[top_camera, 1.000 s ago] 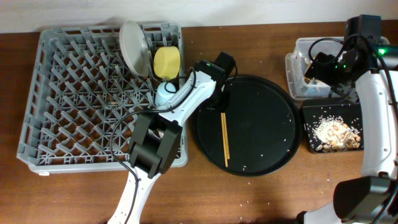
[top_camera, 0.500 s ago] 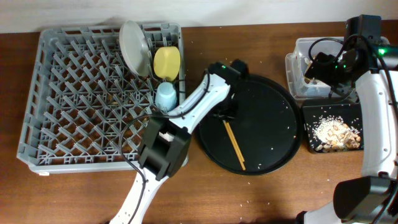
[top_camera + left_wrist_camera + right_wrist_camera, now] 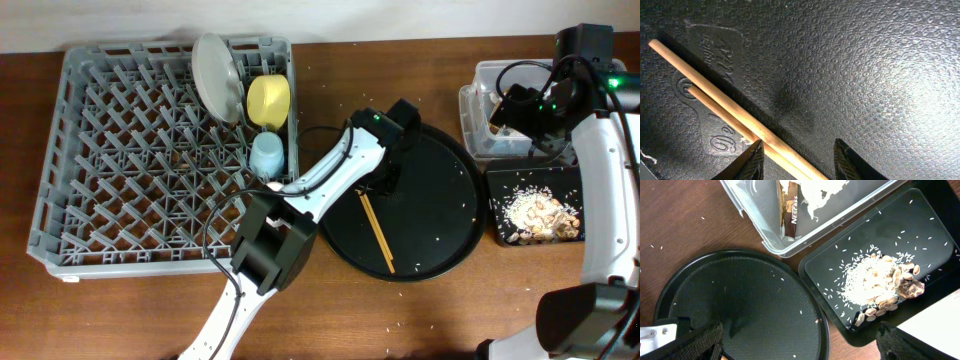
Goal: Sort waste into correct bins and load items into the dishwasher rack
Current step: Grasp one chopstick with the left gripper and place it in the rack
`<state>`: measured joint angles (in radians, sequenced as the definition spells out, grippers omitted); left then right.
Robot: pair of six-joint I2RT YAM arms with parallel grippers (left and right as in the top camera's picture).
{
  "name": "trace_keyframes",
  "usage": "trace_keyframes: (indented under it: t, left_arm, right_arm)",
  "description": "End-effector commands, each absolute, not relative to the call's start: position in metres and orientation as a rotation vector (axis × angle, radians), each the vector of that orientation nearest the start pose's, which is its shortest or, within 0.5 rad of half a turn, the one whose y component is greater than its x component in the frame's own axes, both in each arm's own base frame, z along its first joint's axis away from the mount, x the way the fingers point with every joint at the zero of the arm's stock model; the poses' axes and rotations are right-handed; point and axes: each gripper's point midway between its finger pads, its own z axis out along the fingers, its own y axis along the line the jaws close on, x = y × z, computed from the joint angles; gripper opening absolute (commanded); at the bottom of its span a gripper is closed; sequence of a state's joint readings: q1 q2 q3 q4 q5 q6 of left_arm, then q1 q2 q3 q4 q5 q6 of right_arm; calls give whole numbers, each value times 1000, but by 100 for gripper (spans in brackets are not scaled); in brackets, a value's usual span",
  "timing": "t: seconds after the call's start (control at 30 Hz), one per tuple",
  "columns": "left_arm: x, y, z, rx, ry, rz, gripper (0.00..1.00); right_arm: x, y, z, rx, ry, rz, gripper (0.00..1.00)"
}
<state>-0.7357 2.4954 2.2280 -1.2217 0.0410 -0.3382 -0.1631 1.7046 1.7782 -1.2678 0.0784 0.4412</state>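
Chopsticks [image 3: 377,232] lie on round black tray [image 3: 440,200], left arm [image 3: 340,170] overhanging them.

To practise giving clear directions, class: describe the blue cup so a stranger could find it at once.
Start at the big grey rack on the left of the table. Along its right edge sit a grey plate, a yellow bowl and then the cup, nearest the robot. It is the smallest of the three and the only pale blue one.
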Motion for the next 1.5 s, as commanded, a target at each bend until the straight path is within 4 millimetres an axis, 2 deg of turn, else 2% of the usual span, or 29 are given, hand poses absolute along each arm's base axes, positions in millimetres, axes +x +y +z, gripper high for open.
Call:
trace_keyframes:
  t: [0.0, 0.23, 0.5, 0.67, 0.7, 0.83, 1.03, 1.07, 1.13, 1.17, 1.23, 1.27, 1.3, 1.33, 1.37, 1.4, 1.47]
  left_arm:
    - [364, -339, 8, 593, 3060, -90, 44]
    - [355, -344, 8, 573, 3102, -148, 43]
    - [340, -342, -9, 585, 3189, -161, 44]
    - [336, -344, -10, 639, 3195, -196, 44]
    - [332, -347, -8, 713, 3193, -249, 44]
    - [322, -324, -6, 759, 3270, -189, 44]
    - [333, -331, -7, 777, 3208, -207, 44]
    - [336, -330, -4, 770, 3203, -211, 44]
    - [355, -317, 17, 719, 3180, -155, 44]
    - [374, -307, 45, 676, 3129, -110, 44]
    - [390, -314, 80, 653, 3041, -160, 45]
    - [396, -320, 87, 647, 3002, -187, 52]
    - [400, -326, 84, 542, 3008, -203, 55]
    - [397, -330, 66, 338, 3073, -191, 55]
    - [395, -337, 47, 197, 3108, -181, 50]
    - [394, -348, 28, 83, 3119, -182, 36]
    - [386, -358, 1, -44, 3152, -152, 34]
  right_arm:
    - [378, -78, 224, 844, 2628, -47, 99]
    - [378, -78, 224, 844, 2628, -47, 98]
    - [378, -78, 224, 844, 2628, -47, 98]
    - [378, -78, 224, 844, 2628, -47, 98]
    - [378, -78, 224, 844, 2628, -47, 99]
    - [378, -78, 224, 844, 2628, -47, 98]
    - [378, -78, 224, 844, 2628, -47, 99]
    - [378, -78, 224, 844, 2628, -47, 98]
    - [378, -78, 224, 845, 2627, -47, 98]
    - [378, -78, 224, 844, 2628, -47, 98]
    - [378, -78, 224, 844, 2628, -47, 98]
    - [378, -78, 224, 844, 2628, -47, 99]
    - [378, -78, 224, 844, 2628, -47, 98]
    - [378, -78, 224, 844, 2628, -47, 98]
    - [378, -78, 224, 844, 2628, -47, 98]
    - [378, -78, 224, 844, 2628, -47, 98]
    - [378, -78, 224, 844, 2628, -47, 98]
